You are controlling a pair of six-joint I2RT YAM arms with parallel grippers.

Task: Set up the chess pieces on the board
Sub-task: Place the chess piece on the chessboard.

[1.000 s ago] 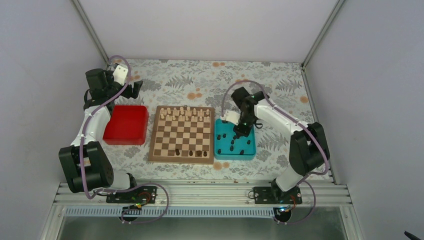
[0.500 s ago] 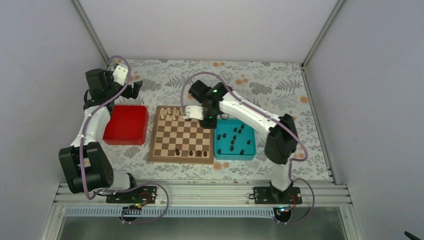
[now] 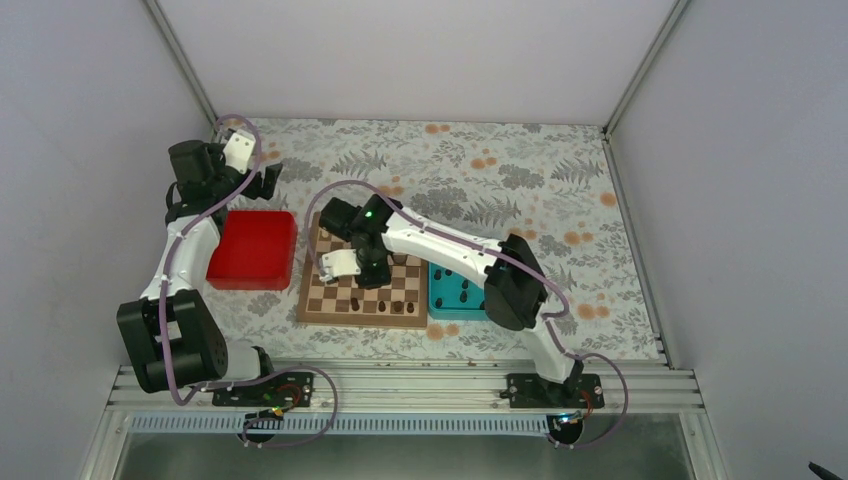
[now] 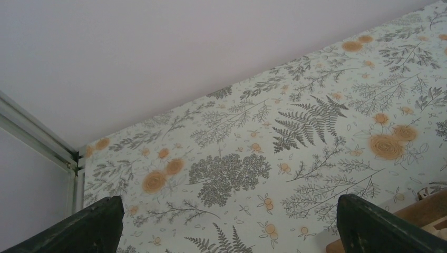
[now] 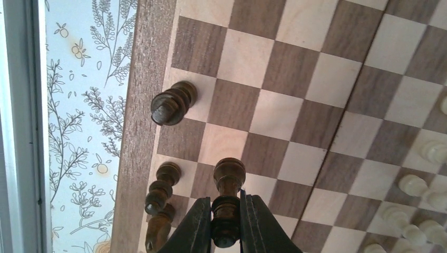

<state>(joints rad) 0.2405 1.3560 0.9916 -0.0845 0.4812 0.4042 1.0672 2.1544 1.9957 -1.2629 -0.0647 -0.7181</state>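
Red tray (image 3: 250, 250), teal tray (image 3: 455, 313) well apart on floral tablecloth (image 3: 560, 180).

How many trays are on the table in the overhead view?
2. The red tray lies left of the board; the teal tray lies right of it, partly covered by the right arm.

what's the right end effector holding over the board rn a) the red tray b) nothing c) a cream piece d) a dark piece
d: in the right wrist view the right end effector is shut on a dark chess piece, its base sticking out past the fingers above the board.
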